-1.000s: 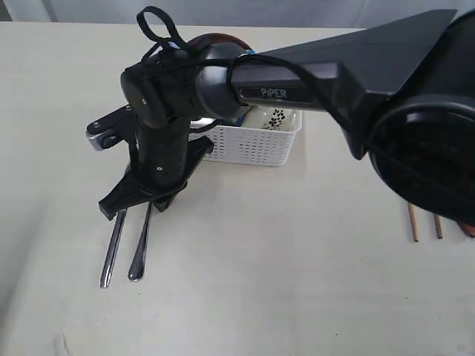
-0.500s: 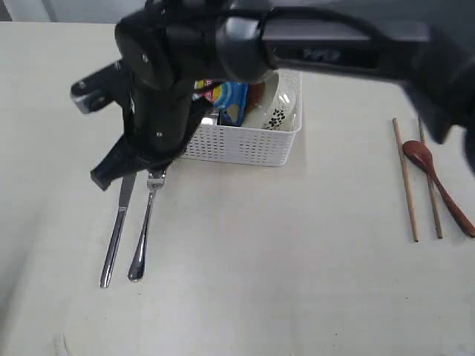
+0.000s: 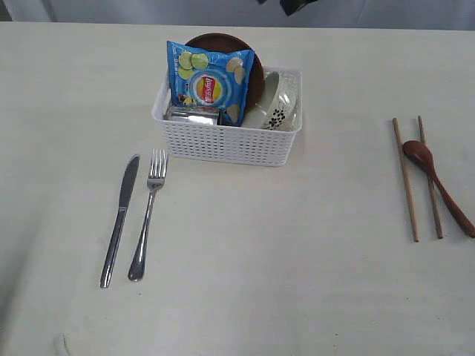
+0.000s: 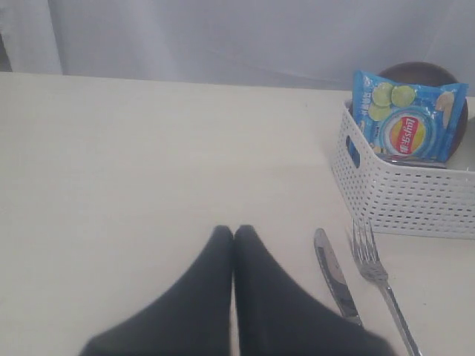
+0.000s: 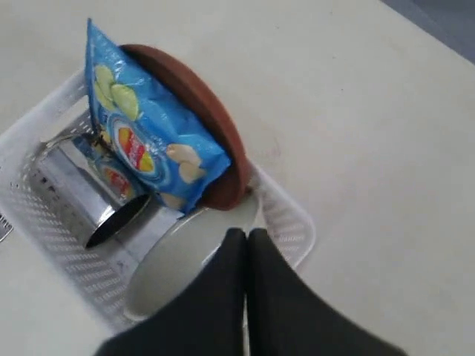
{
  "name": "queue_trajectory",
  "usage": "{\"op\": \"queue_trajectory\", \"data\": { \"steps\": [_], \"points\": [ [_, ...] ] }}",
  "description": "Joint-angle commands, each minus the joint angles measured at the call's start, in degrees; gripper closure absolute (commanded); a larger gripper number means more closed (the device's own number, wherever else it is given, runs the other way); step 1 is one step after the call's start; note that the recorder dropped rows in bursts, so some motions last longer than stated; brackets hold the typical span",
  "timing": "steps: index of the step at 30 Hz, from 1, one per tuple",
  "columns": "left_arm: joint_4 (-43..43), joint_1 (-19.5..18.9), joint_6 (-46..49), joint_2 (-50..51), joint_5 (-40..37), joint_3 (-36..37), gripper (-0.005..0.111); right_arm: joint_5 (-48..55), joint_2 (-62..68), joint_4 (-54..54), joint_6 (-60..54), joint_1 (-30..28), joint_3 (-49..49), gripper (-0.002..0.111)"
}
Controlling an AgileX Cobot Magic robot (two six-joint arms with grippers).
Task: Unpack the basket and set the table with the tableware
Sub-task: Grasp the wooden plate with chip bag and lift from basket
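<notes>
Arm [image 3: 295, 6] withdrawn almost out of exterior view; left hand [image 4: 234, 231], right hand [image 5: 246, 233] clenched, seemingly empty, wrist views only.

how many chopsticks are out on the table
2. Both lie side by side at the right of the table in the exterior view: one chopstick beside the spoon, the other chopstick under the spoon's handle. More could be hidden in the basket.

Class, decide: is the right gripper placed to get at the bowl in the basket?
Probably yes: the right gripper hangs shut over the bowl, whose rim lies uncovered in the basket. The bag leans on the plate instead. The jaws must open first.
</notes>
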State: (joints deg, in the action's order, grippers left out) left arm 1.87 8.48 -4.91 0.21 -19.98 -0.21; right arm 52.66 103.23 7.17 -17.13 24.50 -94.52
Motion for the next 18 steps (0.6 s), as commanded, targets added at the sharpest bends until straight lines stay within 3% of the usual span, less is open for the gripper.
{"op": "queue_trajectory", "data": {
  "steps": [1, 3, 5, 9, 12, 18],
  "points": [
    [-0.1, 0.3, 0.2, -0.2, 0.1, 0.2, 0.107, -3.0, -0.1, 14.4, -13.3, -9.0, 0.0, 0.104],
    [-0.1, 0.3, 0.2, -0.2, 0.1, 0.2, 0.107, -2.3, 0.8, 20.9, -20.6, -11.9, -0.4, 0.094],
    [-0.1, 0.3, 0.2, -0.2, 0.1, 0.2, 0.107, -0.5, 2.8, 26.8, -27.2, -13.8, -1.8, 0.077],
    [-0.1, 0.3, 0.2, -0.2, 0.1, 0.2, 0.107, 1.3, 8.2, 32.0, -35.2, -13.6, -5.6, 0.05],
    [-0.1, 0.3, 0.2, -0.2, 0.1, 0.2, 0.107, 1.7, 12.9, 31.6, -36.4, -11.5, -9.4, 0.042],
    [-0.1, 0.3, 0.2, -0.2, 0.1, 0.2, 0.107, 7.8, 22.0, 29.6, -38.2, -7.6, -18.0, 0.043]
  ]
}}
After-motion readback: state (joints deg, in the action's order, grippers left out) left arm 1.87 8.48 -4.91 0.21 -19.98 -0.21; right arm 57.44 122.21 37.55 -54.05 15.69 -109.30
